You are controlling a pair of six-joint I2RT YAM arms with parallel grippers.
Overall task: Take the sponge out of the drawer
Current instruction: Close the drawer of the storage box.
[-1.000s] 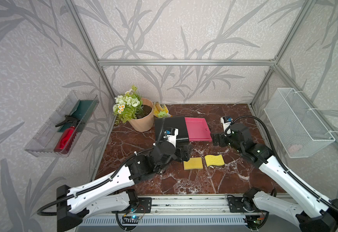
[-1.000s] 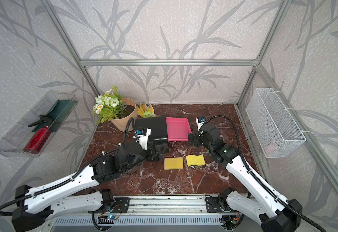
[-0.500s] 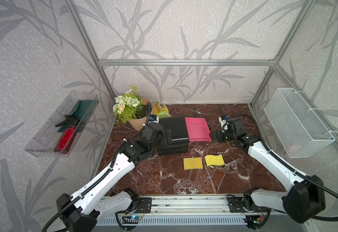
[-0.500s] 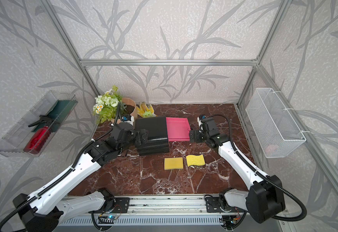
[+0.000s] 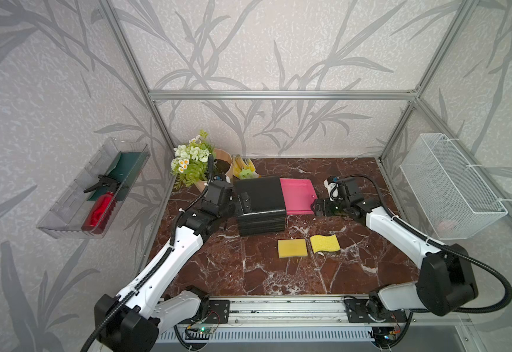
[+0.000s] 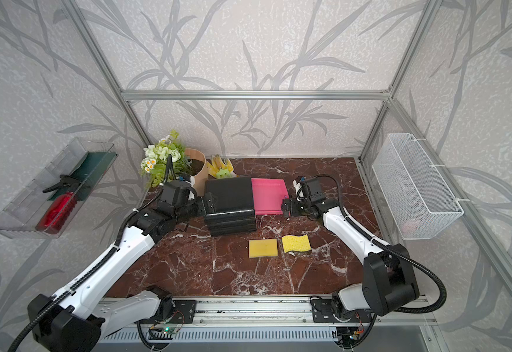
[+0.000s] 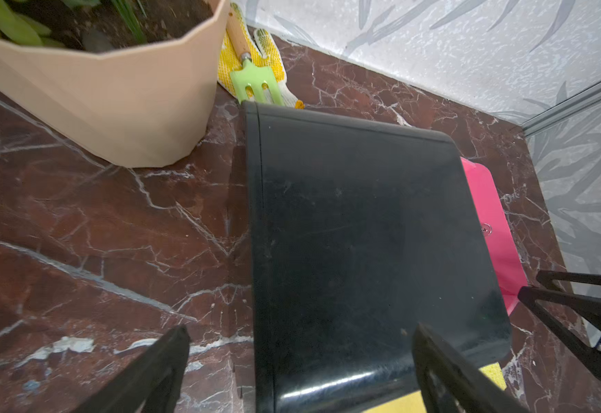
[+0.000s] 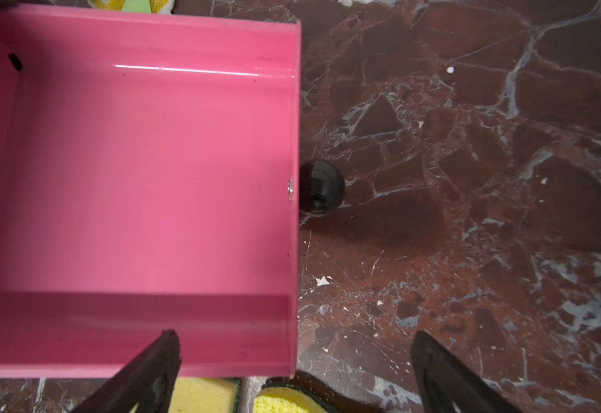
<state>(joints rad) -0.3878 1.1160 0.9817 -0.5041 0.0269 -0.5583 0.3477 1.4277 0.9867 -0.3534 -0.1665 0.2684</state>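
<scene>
Two yellow sponges lie side by side on the marble table in both top views, in front of the black cabinet. Its pink drawer is pulled out to the right, and the right wrist view shows it empty, with a black knob on its front. My left gripper is open at the cabinet's left end, over its top edge. My right gripper is open at the drawer's near front corner, holding nothing.
A flower pot and gloves with a green garden fork stand behind the cabinet. A clear bin with a red spray bottle hangs on the left wall, and a white wire basket hangs on the right wall.
My left arm has swung from the cabinet's front, near the sponges, round to its left end. The right gripper has moved in close to the drawer's front. Both sponges have stayed put.
</scene>
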